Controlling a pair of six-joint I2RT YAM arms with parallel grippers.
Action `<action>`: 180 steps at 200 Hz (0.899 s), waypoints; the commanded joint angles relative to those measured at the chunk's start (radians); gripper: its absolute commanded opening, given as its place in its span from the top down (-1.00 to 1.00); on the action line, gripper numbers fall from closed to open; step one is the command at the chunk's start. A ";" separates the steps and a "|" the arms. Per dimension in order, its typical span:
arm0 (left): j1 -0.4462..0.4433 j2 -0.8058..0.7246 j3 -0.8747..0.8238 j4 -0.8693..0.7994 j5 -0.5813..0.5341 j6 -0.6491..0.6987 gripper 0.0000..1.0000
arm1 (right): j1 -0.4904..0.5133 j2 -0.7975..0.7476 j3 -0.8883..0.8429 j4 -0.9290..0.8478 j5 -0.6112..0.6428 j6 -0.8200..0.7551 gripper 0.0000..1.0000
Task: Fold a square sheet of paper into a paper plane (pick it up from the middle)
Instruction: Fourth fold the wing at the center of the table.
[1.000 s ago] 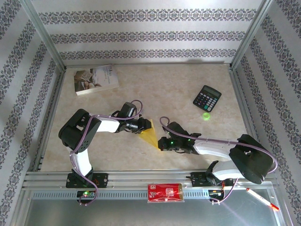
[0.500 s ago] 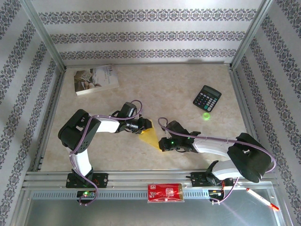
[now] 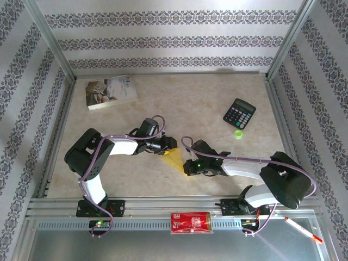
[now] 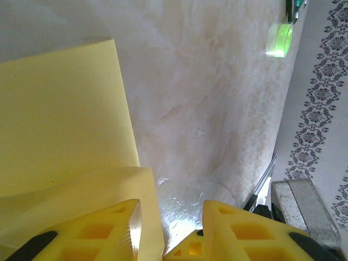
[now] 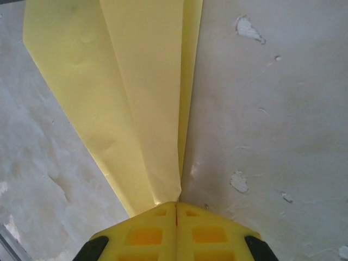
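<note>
The paper [image 5: 141, 81] is clamped at its tip in the closed right gripper [image 5: 176, 206]; the left gripper [image 4: 171, 211] is seen parted at its opposite edge. Print on the book [image 3: 110, 91] cannot be read.

Beige marbled table [image 3: 206, 103], white book [image 3: 110, 91] lay far left, black calculator [image 3: 239, 113] far right, small green object [image 3: 238, 134] just nearer, folded yellow paper [image 3: 175, 161] at centre.

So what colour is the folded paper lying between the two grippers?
Plain yellow, with no print. The folded paper shows best in the right wrist view.
</note>
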 commanded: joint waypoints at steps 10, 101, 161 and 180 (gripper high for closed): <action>0.001 0.027 0.001 0.011 -0.008 -0.002 0.34 | -0.009 0.010 0.015 -0.017 -0.008 -0.019 0.98; 0.007 0.058 -0.061 0.036 -0.031 0.016 0.36 | -0.009 -0.066 -0.006 0.036 -0.046 0.055 0.73; 0.007 0.074 -0.081 0.067 -0.029 0.004 0.37 | 0.007 -0.040 -0.030 0.079 -0.045 0.082 0.83; 0.007 0.072 -0.083 0.065 -0.032 0.005 0.37 | 0.019 -0.017 -0.037 0.091 -0.039 0.089 0.87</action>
